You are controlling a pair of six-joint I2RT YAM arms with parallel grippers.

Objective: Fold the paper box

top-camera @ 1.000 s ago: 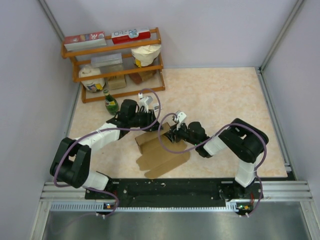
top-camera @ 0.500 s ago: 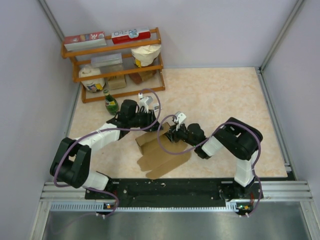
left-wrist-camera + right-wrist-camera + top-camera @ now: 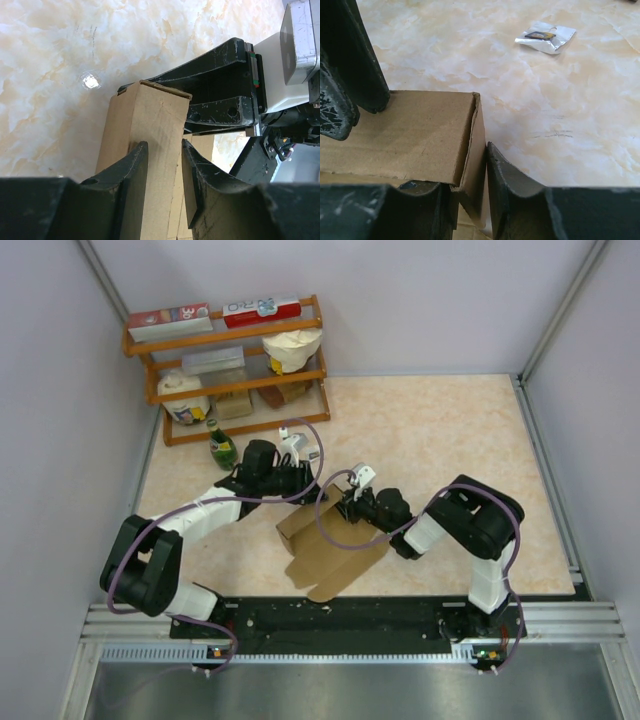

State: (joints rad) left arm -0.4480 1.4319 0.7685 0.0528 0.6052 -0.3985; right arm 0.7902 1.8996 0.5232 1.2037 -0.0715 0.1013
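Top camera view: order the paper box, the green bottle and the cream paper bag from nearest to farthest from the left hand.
1. The paper box, at the left hand, front centre.
2. The green bottle, left of it, beside the shelf.
3. The cream paper bag, on the shelf at the back.

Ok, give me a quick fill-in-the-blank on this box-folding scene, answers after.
The paper box is plain ___ cardboard. A ___ bottle stands beside the wooden shelf. The small clear packet lies on the ___.
Missing: brown; green; table.
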